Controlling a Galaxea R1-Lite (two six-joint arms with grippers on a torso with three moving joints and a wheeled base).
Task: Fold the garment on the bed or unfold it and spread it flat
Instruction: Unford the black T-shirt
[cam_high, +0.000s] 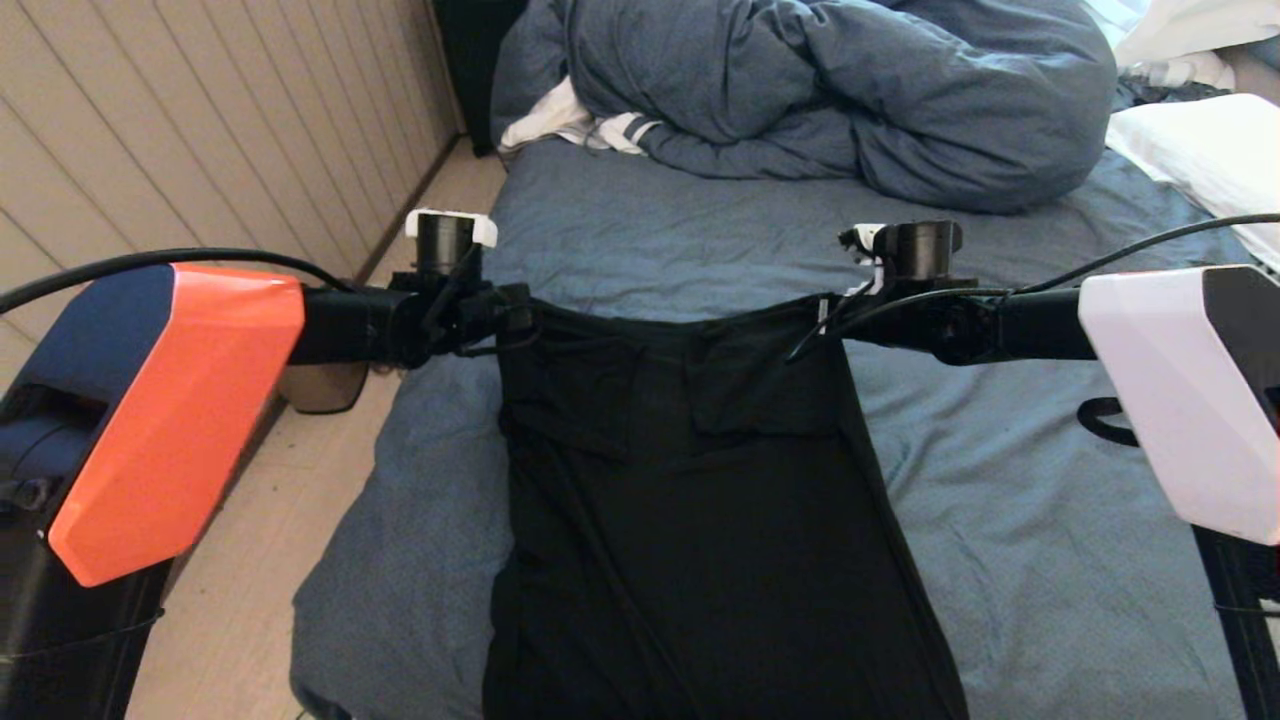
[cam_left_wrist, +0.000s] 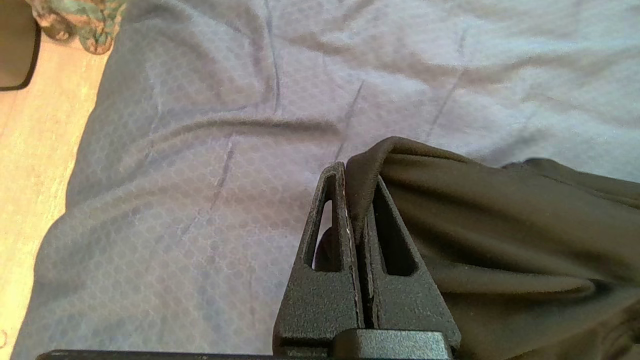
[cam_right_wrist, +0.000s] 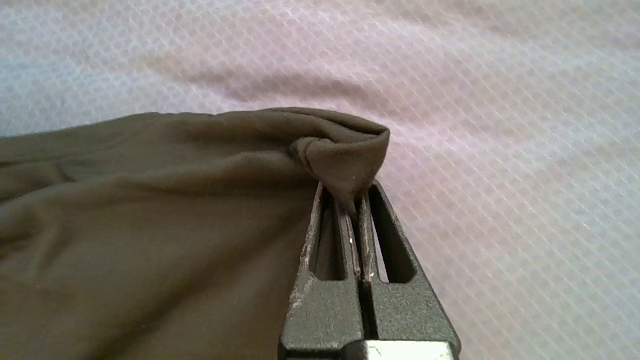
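Note:
The black garment (cam_high: 700, 500) hangs stretched between my two grippers above the bed (cam_high: 1000, 520), its lower part trailing toward the bed's near edge. My left gripper (cam_high: 515, 310) is shut on the shirt's left top corner; in the left wrist view the fabric (cam_left_wrist: 475, 240) is pinched between the shut fingers of that gripper (cam_left_wrist: 356, 185). My right gripper (cam_high: 830, 315) is shut on the right top corner; in the right wrist view a folded tip of the cloth (cam_right_wrist: 345, 155) sits in its shut fingers (cam_right_wrist: 356, 200). No white text shows on the shirt.
A bunched blue-grey duvet (cam_high: 820, 90) lies across the far end of the bed, with a white-and-striped cloth (cam_high: 580, 125) at its left and a white pillow (cam_high: 1200, 150) at far right. The floor (cam_high: 250, 560) and a panelled wall (cam_high: 200, 120) run along the bed's left side.

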